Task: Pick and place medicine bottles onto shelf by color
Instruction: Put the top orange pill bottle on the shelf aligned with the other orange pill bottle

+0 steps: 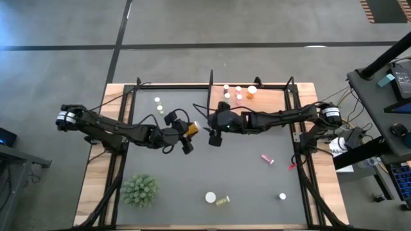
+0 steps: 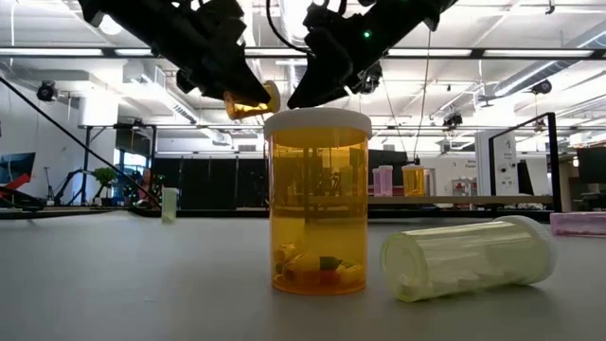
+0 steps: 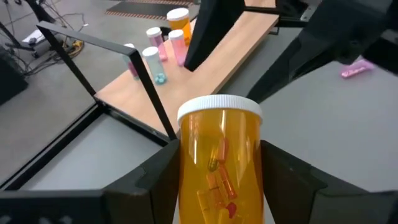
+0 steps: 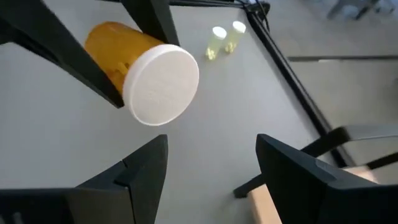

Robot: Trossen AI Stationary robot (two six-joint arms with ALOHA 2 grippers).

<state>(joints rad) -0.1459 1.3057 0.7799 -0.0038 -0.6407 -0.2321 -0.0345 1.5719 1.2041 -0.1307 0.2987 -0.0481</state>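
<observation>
Hanging above the middle of the dark grey mat [image 1: 244,173], an orange medicine bottle [image 1: 191,129] with a white cap sits pinched between the fingers of the left gripper [image 1: 186,133], its body tilted with the cap turned toward the other arm. The left wrist view shows the bottle [image 3: 219,168] wedged between the two dark fingers, small capsules visible through its amber wall. The right gripper [image 1: 212,134] hovers just beside it, cap-side, its fingers spread with nothing between them; from its wrist camera the bottle's white cap [image 4: 160,84] faces straight in. Behind the two grippers, at the far edge, the light-brown shelf [image 1: 270,102] carries a small cluster of bottles: pinkish ones and an orange bottle on the shelf [image 1: 252,91]. Two yellow-green bottles [image 1: 158,103] stand on the mat near the far left. A pink bottle [image 1: 267,158] lies on its side to the right, well apart from the arms. Near the front edge, another orange bottle [image 2: 317,202] stands upright with a pale yellow-green bottle [image 2: 469,256] lying just beside it, and a white-capped bottle [image 1: 282,196] stands farther right. A spiky green plant [image 1: 140,190] sits at the front left.
</observation>
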